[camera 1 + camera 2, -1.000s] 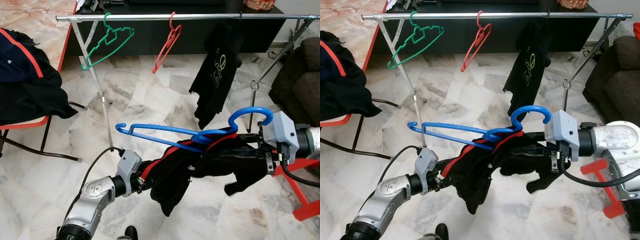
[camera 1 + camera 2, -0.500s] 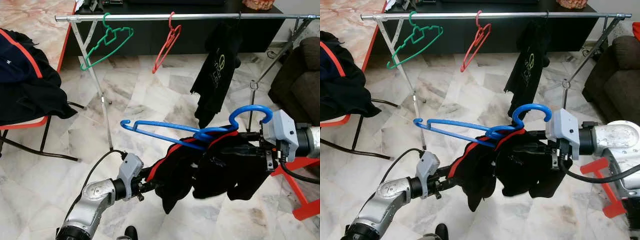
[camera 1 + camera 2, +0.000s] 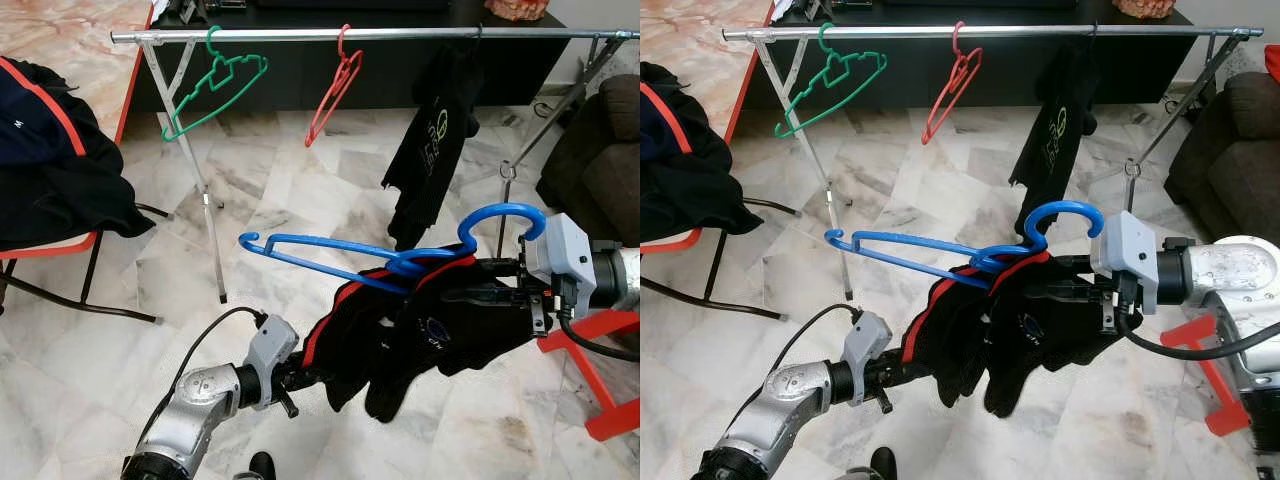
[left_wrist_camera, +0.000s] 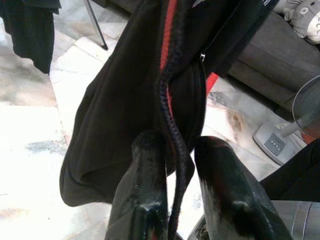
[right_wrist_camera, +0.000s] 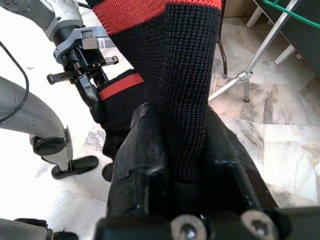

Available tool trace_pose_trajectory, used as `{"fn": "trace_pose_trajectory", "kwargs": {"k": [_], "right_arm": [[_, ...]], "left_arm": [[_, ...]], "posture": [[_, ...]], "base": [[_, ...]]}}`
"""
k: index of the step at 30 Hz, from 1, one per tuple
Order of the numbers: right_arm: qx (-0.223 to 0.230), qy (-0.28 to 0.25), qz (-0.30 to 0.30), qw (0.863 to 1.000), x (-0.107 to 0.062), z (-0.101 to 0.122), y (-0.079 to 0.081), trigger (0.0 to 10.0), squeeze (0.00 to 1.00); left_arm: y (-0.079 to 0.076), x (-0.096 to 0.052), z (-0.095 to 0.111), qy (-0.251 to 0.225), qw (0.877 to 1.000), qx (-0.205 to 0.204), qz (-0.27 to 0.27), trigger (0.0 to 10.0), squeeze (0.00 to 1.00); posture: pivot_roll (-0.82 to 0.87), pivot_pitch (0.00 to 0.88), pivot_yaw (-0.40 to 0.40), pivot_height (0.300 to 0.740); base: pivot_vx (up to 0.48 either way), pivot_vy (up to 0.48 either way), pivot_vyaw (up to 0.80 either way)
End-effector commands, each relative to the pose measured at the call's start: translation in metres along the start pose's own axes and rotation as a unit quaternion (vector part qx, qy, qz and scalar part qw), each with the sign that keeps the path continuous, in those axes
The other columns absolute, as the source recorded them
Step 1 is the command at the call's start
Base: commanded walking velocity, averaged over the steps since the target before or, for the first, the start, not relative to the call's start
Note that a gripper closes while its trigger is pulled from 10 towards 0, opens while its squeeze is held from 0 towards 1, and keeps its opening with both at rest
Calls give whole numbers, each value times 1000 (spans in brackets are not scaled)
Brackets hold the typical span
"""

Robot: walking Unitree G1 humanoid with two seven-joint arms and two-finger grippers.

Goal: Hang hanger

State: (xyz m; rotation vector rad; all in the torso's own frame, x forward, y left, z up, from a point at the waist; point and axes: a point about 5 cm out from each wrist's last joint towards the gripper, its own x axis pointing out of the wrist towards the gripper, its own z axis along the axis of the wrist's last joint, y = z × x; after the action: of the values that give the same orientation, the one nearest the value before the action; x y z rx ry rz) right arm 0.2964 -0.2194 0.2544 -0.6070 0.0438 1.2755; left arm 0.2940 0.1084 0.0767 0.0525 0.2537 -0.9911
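Only the right gripper [image 5: 182, 150] pinches the black jacket [image 3: 420, 325] hanging on the blue hanger [image 3: 390, 262].

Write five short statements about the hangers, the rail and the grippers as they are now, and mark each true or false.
1. The blue hanger hangs on the metal rail. False: it is below the rail, with the black and red garment draped on it.
2. The green hanger and the red hanger hang on the rail. True.
3. The right gripper has its jaws shut on the garment's knitted band. True.
4. The left gripper holds nothing. True: its jaws are open around the garment's edge.
5. A dark shirt hangs from the rail to the right of the red hanger. True.
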Motion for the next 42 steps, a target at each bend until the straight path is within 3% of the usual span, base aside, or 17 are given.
{"fn": "trace_pose_trajectory", "kwargs": {"k": [1, 17, 24, 32, 37, 42], "right_arm": [[-16, -4, 1, 1000, -1, 6, -2, 0, 0], [-10, -2, 5, 1000, 4, 1, 2, 0, 0], [11, 28, 5, 1000, 7, -17, 8, 0, 0], [19, 150, -1, 988, -8, -57, 16, 0, 0], [61, 173, -12, 983, -21, -78, 24, 0, 0], [89, 163, -26, 982, -25, -88, 27, 0, 0]], "left_arm": [[-4, 2, -6, 15, 1000, -4, -8, 0, 0], [0, 1, -5, 4, 1000, -9, 11, 0, 0], [8, -5, -9, 15, 999, -4, 51, 0, 0], [13, -23, -25, 48, 995, -9, 84, 0, 0], [10, -24, -31, 57, 995, -15, 82, 0, 0], [9, -23, -32, 61, 995, -17, 79, 0, 0]], "posture": [[-88, 231, -81, 740], [-83, 239, -82, 740], [-81, 247, -79, 740], [-77, 252, -76, 740], [-77, 256, -74, 740], [-74, 256, -73, 740]], "base": [[0, 0, 0], [0, 0, 0], [0, 0, 0], [0, 0, 0], [0, 0, 0], [0, 0, 0]]}}
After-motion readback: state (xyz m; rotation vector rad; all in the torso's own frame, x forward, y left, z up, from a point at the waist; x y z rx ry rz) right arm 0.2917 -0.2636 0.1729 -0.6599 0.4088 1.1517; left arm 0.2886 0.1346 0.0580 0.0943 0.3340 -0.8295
